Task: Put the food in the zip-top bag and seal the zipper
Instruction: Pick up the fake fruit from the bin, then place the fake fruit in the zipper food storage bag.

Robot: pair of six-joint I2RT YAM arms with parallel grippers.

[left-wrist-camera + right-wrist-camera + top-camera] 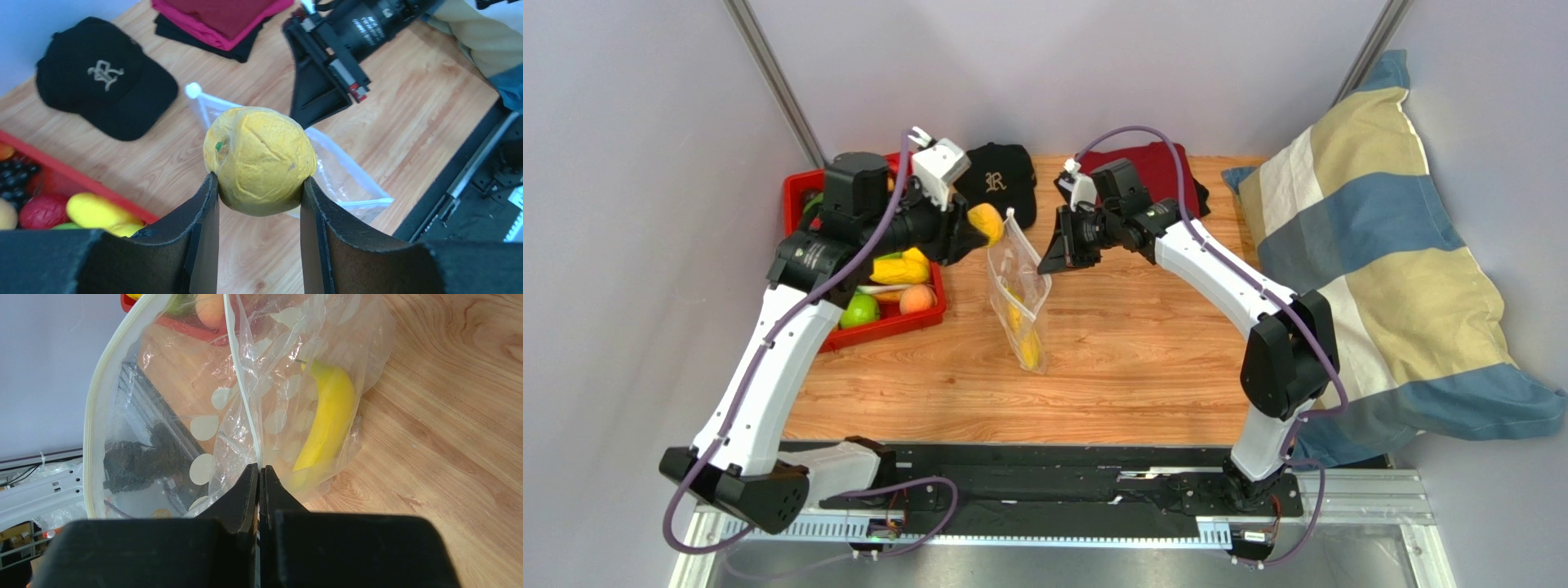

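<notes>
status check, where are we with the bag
Left gripper shut on yellow fruit, by the zip-top bag mouth. Right gripper pinching its rim, holding it open. Banana already inside. Nothing in the way.

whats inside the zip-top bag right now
A yellow banana lies inside the zip-top bag, seen through the clear plastic. The right gripper pinches the bag's edge, and crumpled plastic around that grip hides the lower corner, so nothing more can be confirmed there.
</notes>
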